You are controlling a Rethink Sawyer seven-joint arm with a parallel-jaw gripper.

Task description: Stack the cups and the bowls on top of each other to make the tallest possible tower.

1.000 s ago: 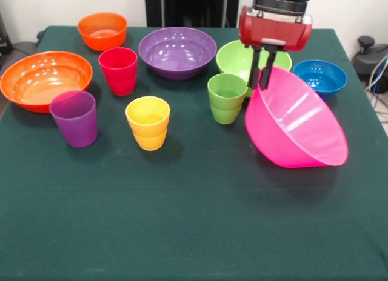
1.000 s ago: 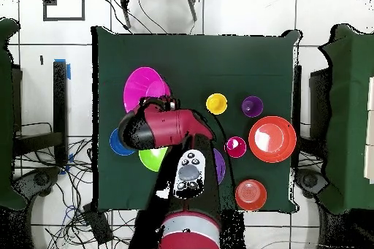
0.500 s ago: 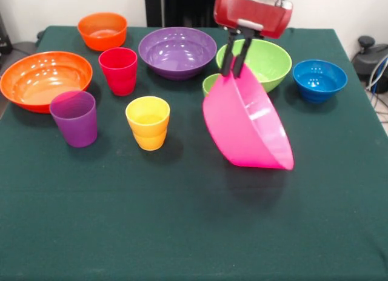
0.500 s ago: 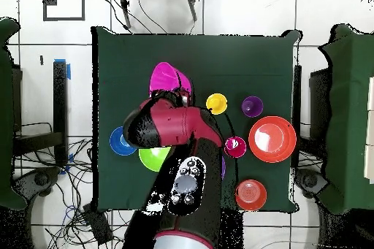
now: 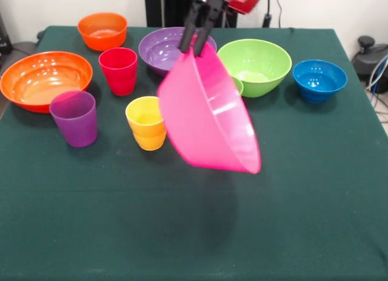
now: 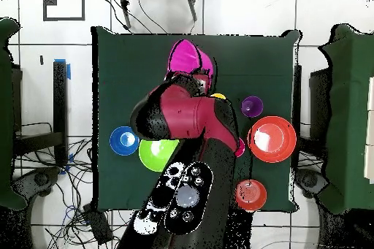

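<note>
Since the earlier frames the hand (image 5: 200,36) had carried the pink bowl (image 5: 209,114) sideways across the surface (image 5: 194,232) and higher: from beside the blue bowl (image 5: 319,80) and in front of the green bowl (image 5: 254,66) to a place beside the yellow cup (image 5: 145,120). The hand was closed on the bowl's rim, and the bowl hung below it, tilted steeply, clear of the surface. It almost hid the green cup (image 5: 237,85).

The big orange bowl (image 5: 43,78) lay further in the same direction, with the purple cup (image 5: 74,117) and the red cup (image 5: 119,70) between. The purple bowl (image 5: 163,51) stood just behind the hand, and the small orange bowl (image 5: 102,30) was in the far corner. In my judgement, the bowl must become level before it is set down as the tower's base.
</note>
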